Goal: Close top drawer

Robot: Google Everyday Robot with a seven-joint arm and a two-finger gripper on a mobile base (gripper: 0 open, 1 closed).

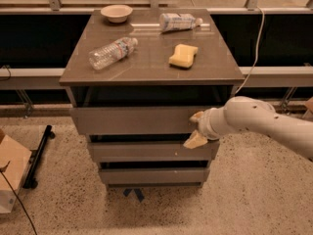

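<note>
cabinet [151,58]: grey, three drawer fronts stacked.
top drawer [132,120]: partly out under the tabletop; likely rigid and weighty, with no handle, so you push flat on the front panel.
arm [264,124]: in from the right, forearm low.
gripper [196,129]: at the panel's right end, fingers spread, holding nothing.

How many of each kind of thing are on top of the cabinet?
Bottles: 2
Bowl: 1
Sponge: 1
Total: 4
The gripper is against the right end of the top drawer, not on top.
</note>
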